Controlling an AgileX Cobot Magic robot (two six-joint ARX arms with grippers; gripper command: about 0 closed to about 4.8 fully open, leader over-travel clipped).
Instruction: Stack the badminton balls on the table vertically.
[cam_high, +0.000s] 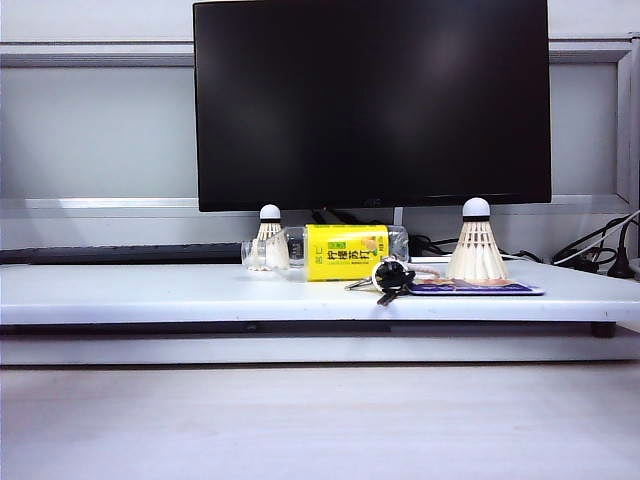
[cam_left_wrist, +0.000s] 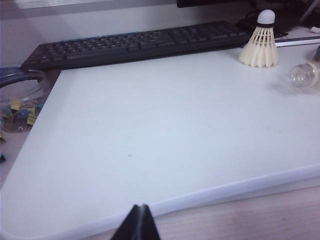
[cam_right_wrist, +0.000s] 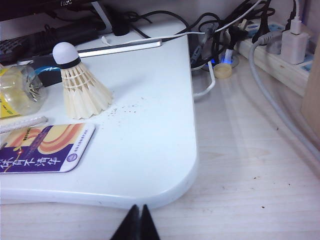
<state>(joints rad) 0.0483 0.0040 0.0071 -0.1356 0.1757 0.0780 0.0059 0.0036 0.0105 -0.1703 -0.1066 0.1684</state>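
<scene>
A clear glass jar (cam_left_wrist: 17, 97) sits at the far left off the long flat white surface (cam_left_wrist: 165, 145), with small yellow and blue bits in it; what they are cannot be told. The clear plastic bottle with the yellow label (cam_high: 335, 251) lies on its side mid-surface, its contents unclear.

The left hand (cam_left_wrist: 139, 224) has its dark fingers pressed together, holding nothing, low at the near edge of the surface. Well ahead of it, toward the far side, the first cream-white feather shuttlecock (cam_left_wrist: 260, 41) stands upright on its skirt, near the black keyboard (cam_left_wrist: 135, 44).

The right hand (cam_right_wrist: 136, 223) is likewise closed and empty, just off the near corner. Ahead of it the second cream-white shuttlecock (cam_right_wrist: 80, 85) stands upright, cork tip up, just beyond a blue and orange card (cam_right_wrist: 42, 148).
</scene>
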